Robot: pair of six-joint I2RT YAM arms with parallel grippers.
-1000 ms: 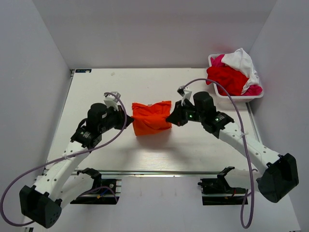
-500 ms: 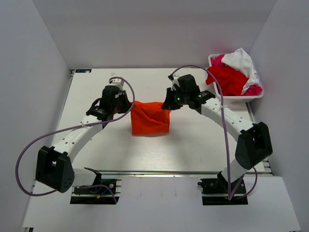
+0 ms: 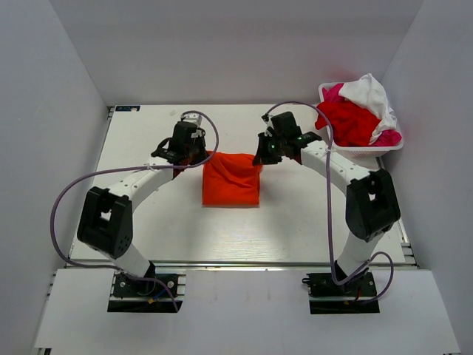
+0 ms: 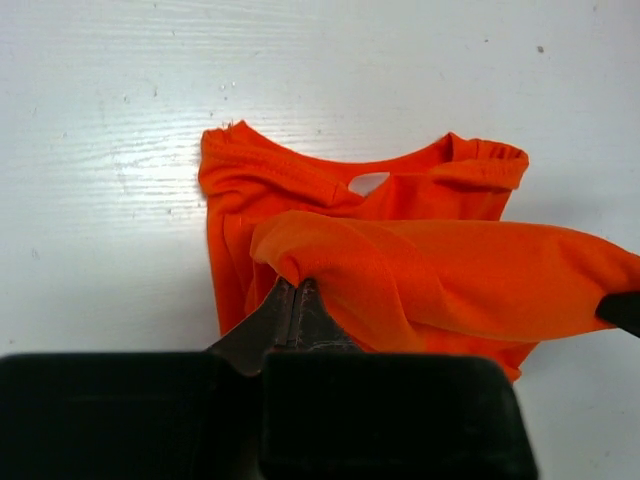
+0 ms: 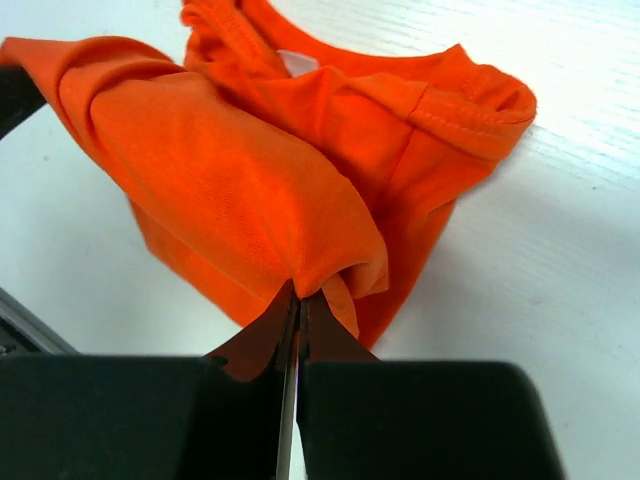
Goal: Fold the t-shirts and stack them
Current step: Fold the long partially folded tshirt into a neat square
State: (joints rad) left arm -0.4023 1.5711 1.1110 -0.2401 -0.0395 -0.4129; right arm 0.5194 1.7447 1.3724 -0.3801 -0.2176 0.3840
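Left gripper [image 4: 297,290] and right gripper [image 5: 297,295] each clamp one end of the lifted fold of the orange t-shirt [image 3: 230,181], mid-table toward the far side; best lowered together, edge taut, square on the layer below.

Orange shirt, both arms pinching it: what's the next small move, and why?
Probably lower both grippers to the table and open them. The left gripper and right gripper each pinch an end of a raised fold of the orange shirt, held close to the collar, which lies flat. Setting it down there should finish this fold.
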